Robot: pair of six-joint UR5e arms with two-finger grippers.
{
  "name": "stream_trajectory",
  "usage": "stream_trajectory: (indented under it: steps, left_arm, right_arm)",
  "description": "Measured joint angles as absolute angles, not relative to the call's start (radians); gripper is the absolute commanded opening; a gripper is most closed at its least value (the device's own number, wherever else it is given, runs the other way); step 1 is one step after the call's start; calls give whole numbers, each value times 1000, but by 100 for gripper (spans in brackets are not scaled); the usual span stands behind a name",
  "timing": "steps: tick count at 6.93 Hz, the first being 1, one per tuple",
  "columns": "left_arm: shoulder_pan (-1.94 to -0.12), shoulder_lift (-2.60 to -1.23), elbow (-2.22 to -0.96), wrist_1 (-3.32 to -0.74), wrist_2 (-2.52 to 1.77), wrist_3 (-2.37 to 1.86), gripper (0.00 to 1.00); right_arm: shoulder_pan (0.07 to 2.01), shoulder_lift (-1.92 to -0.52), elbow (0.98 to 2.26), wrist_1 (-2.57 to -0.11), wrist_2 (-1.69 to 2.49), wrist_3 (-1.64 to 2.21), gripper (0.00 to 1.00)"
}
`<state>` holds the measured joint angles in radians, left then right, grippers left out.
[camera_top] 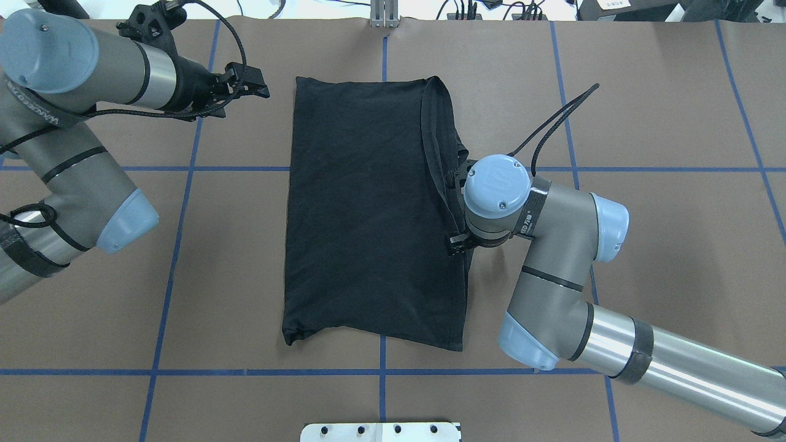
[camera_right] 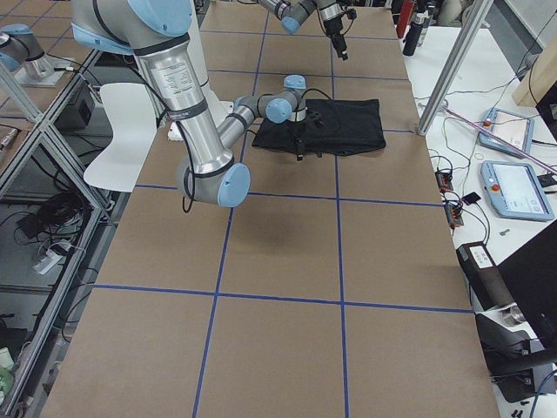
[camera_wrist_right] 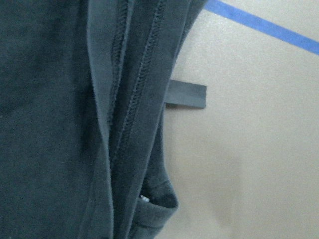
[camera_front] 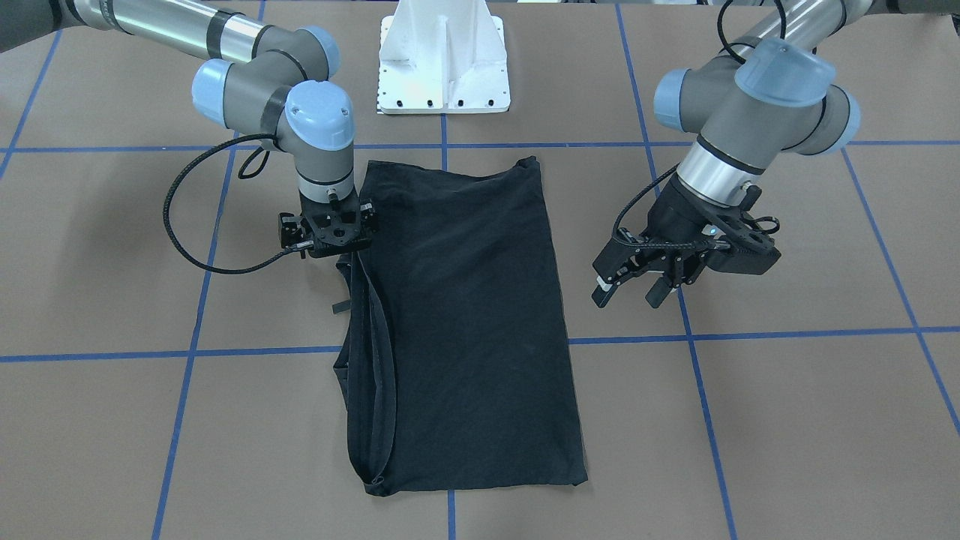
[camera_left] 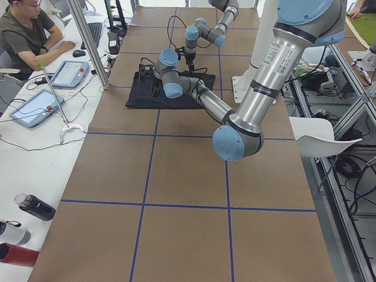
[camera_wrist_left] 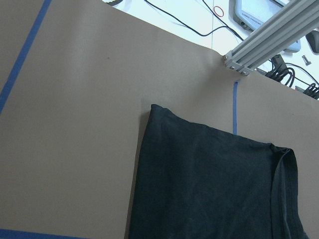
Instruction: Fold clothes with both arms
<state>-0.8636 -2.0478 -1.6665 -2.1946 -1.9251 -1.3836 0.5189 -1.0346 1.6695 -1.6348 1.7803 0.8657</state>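
T-shirt (camera_front: 465, 315) flat; right pincer (camera_front: 332, 241) at edge; left pincer (camera_front: 630, 291) beside, jaws apart.

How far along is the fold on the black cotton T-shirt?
Done: the black cotton T-shirt lies as a long rectangle, layers stacked along one long edge. In hand: the right gripper sits at that edge, grip unclear; the left gripper hangs open beside the cloth. Left: likely the crosswise folds.

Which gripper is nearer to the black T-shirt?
The right. The right gripper is directly over the layered side edge of the T-shirt; contact cannot be judged. The left gripper hangs open beside the opposite edge, with a clear gap to the cloth.
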Motion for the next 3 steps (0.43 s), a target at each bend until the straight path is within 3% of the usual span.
stream_trajectory:
  steps: [3]
  left_arm:
    - [-864,-2047,-1665,-2195,-1925,-1383,100]
  right_arm:
    - [557,-1025,1678,-1626,1832,863,99]
